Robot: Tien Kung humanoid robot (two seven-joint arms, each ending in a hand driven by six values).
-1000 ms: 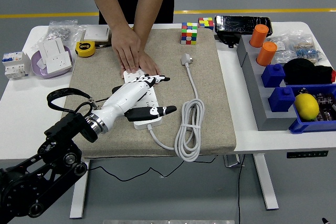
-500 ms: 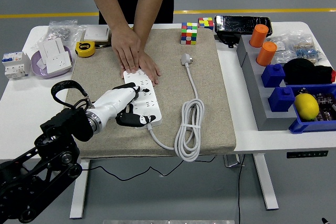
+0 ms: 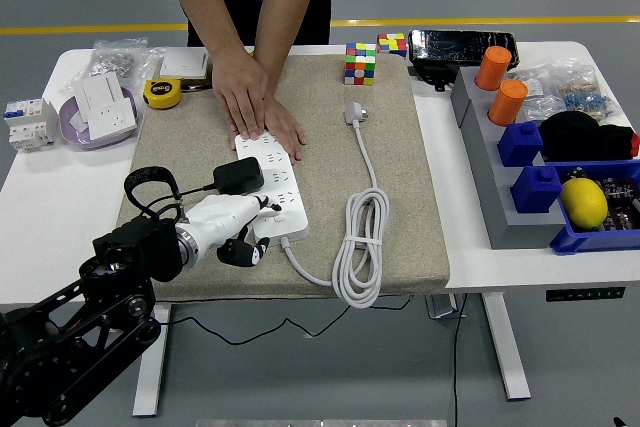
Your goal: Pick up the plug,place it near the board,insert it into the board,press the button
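Observation:
A white power strip [image 3: 281,183] lies on the beige mat [image 3: 400,177]. A black plug [image 3: 238,174] sits on the strip's left side, and its black cable [image 3: 150,183] loops off to the left. My left hand [image 3: 243,232], white with black fingertips, is at the strip's near left corner, below the plug and apart from it. Its fingers are curled and hold nothing. A person's two hands [image 3: 255,107] press flat on the strip's far end. The strip's own white plug [image 3: 352,112] and coiled cord [image 3: 360,247] lie to the right. No right arm shows.
Two colour cubes [image 3: 361,62] stand at the mat's far edge. A yellow tape measure [image 3: 163,93], a purple bowl with white sockets [image 3: 98,112] and a breaker [image 3: 28,122] are at the left. Bins with orange cups [image 3: 508,102], blue blocks and a lemon [image 3: 585,202] fill the right.
My left hand has drawn back toward the near left and curled its fingers. The black plug it covered now shows on the strip. The person's hands have stayed put.

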